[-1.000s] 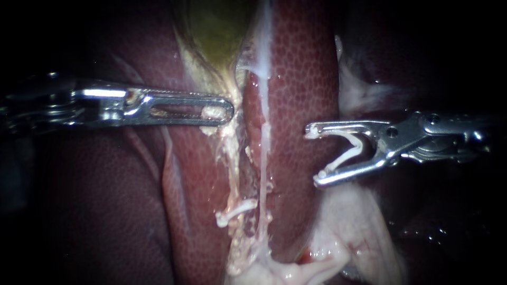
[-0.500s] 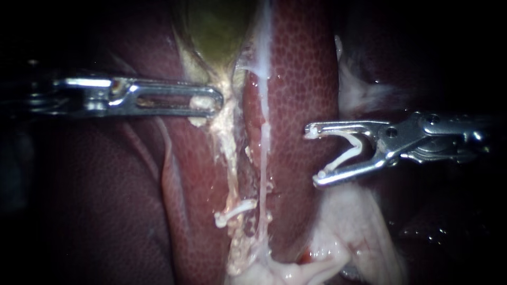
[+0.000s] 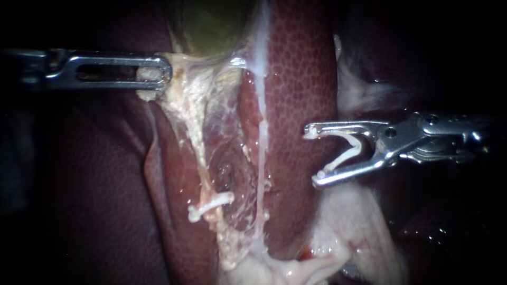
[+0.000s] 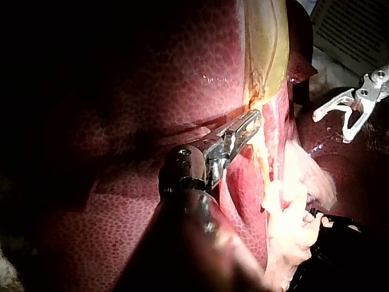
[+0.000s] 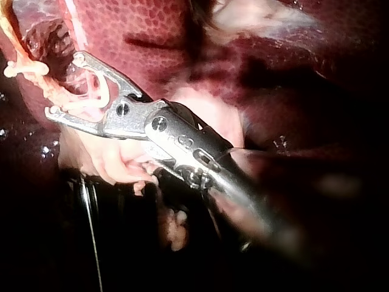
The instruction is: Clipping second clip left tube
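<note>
My left instrument point(image 3: 153, 71) has its slotted jaws shut on pale tissue at the neck of the green gallbladder point(image 3: 211, 26) and holds it stretched toward the left. From that grip the left tube point(image 3: 194, 140) runs down as a taut pale strand, with a white clip point(image 3: 211, 203) across it low down. A thin white right tube point(image 3: 261, 153) lies beside it. My right instrument point(image 3: 312, 156) hovers over the liver to the right of both tubes, its wide-set jaws holding a white clip point(image 3: 346, 153). The same loaded clip point(image 5: 85, 100) shows in the right wrist view.
Dark red liver point(image 3: 301, 79) surrounds the tubes on both sides. Pale fatty tissue point(image 3: 343, 232) lies below my right instrument. A thin wet membrane point(image 3: 227, 158) is spread between the two tubes. In the left wrist view my right instrument point(image 4: 346, 112) sits beyond the gallbladder point(image 4: 267, 48).
My left instrument has pulled its tissue up and to the left. The left tube and its clip moved left with it, and the membrane between the tubes spread open. My right instrument stayed still.
</note>
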Robot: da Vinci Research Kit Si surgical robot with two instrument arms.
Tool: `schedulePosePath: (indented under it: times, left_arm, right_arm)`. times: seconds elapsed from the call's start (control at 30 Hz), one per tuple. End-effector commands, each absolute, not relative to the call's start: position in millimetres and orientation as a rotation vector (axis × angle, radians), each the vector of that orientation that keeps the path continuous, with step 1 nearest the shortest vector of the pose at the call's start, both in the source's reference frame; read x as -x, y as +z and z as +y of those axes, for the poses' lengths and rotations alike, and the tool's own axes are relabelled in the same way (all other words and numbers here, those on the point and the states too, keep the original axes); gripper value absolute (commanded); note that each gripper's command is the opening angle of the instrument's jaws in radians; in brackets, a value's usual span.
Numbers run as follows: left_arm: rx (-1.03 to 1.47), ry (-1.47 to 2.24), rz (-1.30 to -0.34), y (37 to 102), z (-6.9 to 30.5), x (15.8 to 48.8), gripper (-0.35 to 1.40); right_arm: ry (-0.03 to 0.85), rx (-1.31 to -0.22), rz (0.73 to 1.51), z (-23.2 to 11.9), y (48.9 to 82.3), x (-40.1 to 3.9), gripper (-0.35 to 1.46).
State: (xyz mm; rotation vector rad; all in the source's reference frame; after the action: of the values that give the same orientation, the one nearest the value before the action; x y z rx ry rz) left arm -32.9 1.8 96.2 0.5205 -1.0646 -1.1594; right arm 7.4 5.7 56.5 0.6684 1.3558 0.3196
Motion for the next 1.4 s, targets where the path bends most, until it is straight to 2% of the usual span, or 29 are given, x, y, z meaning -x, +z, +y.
schedulePosePath:
  times: [0.03, 0.37, 0.53, 0.7, 1.0, 1.4]
  left_arm:
    - [-0.519, -1.161, -1.064, 96.2, 1.7, 33.0, -0.35]
    - [-0.519, -1.161, -1.064, 96.2, 1.7, 33.0, -0.35]
    - [-0.517, -1.162, -1.064, 96.3, 1.7, 33.2, -0.35]
    - [-0.516, -1.163, -1.064, 96.3, 1.7, 33.3, -0.35]
    - [-0.515, -1.164, -1.064, 96.1, 1.5, 33.3, -0.35]
    - [-0.513, -1.166, -1.063, 96.1, 1.4, 33.6, -0.35]
  right_arm:
    - [0.320, -0.668, 1.356, 5.7, 56.5, -7.4, 0.60]
    - [0.319, -0.669, 1.356, 5.6, 56.5, -7.7, 0.60]
    - [0.309, -0.672, 1.361, 4.9, 57.1, -9.4, 0.60]
    - [0.276, -0.677, 1.372, 3.0, 58.8, -12.9, 0.60]
    - [0.285, -0.712, 1.367, 0.5, 62.6, -18.8, 0.60]
    - [0.295, -0.743, 1.356, -0.9, 66.6, -22.6, 0.60]
